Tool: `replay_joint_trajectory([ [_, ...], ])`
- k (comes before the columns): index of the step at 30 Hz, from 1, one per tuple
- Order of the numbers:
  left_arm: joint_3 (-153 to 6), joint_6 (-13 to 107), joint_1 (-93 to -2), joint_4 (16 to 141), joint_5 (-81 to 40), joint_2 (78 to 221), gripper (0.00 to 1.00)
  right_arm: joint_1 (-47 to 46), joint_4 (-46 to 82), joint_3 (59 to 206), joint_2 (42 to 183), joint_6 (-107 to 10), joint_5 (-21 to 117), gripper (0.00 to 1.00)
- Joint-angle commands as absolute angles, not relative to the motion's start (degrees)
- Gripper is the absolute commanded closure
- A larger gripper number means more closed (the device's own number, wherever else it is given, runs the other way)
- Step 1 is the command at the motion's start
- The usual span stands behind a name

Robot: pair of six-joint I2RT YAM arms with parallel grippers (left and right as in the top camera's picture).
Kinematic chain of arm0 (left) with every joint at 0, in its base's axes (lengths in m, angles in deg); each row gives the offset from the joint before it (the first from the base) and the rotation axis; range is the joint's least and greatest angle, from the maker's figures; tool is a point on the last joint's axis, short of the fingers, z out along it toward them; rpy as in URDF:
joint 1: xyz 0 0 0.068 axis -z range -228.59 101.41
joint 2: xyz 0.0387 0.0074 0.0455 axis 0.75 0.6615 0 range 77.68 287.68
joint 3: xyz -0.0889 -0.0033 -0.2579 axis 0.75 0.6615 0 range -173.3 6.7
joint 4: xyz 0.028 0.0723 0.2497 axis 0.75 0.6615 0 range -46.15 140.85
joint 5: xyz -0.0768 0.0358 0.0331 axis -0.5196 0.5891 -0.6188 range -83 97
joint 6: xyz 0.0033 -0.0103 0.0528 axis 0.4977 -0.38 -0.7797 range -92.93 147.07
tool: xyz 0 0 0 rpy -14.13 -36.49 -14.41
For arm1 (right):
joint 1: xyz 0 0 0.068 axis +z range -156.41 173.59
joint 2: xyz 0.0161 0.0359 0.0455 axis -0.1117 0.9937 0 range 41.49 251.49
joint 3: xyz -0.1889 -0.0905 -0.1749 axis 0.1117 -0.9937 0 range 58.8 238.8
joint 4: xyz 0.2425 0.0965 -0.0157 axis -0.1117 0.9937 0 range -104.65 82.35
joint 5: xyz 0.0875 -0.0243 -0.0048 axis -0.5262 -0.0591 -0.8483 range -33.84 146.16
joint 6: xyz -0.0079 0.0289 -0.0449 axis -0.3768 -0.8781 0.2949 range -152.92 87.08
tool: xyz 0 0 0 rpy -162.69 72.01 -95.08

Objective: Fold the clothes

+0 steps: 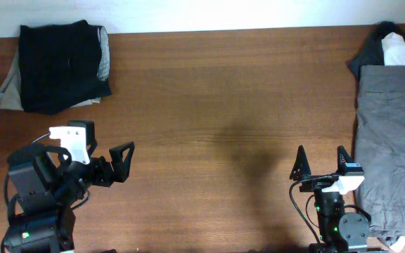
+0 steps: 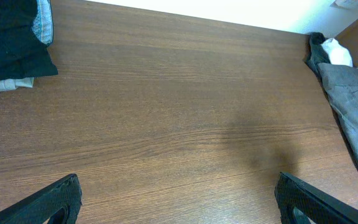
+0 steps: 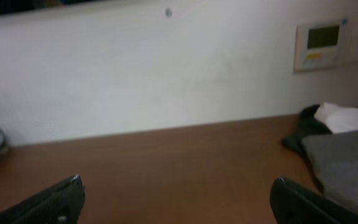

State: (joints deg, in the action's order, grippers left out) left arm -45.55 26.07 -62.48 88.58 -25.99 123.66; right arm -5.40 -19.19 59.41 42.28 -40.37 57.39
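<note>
Both arms are raised at the near edge of the table (image 1: 216, 105), with nothing in hand. Left gripper (image 1: 117, 163): jaws spread, empty, pointing toward the table centre. Right gripper (image 1: 321, 166): jaws spread, empty, just beside the grey garment (image 1: 392, 133). Far-left corner: black garment (image 1: 62, 63) lies folded on top of a beige one (image 1: 4, 93), edges roughly squared; looks finished. Right edge: grey garment lies mostly flat and unfolded, running out of view. At its far end a white piece (image 1: 403, 50) rests bunched on a dark one (image 1: 368, 55). Judgement: between items, one stack done and the next piece not yet fetched. Next move likely calls for the right arm to pinch the grey garment's near-left edge and drag it onto the bare centre, within reach of both grippers. Risk: a single pinch may bunch the cloth instead of sliding it flat.
</note>
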Motion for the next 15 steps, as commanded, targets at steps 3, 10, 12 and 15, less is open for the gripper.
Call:
replay_joint_trajectory([
  [3,-45.51,26.40,-62.46,88.45,-26.01,123.48,0.01,-5.02,-9.94,59.12,41.69,-36.26,58.07,0.01],
  [10,-45.51,26.40,-62.46,88.45,-26.01,123.48,0.01,-4.96,-10.07,59.12,41.71,-34.84,57.91,0.01],
  [12,-45.51,26.40,-62.46,88.45,-26.01,123.48,0.01,-4.96,-10.07,59.12,41.74,-34.84,57.91,0.01],
  [15,-45.51,26.40,-62.46,88.45,-26.01,123.48,0.01,-4.96,-10.07,59.12,41.74,-34.84,57.91,0.01],
])
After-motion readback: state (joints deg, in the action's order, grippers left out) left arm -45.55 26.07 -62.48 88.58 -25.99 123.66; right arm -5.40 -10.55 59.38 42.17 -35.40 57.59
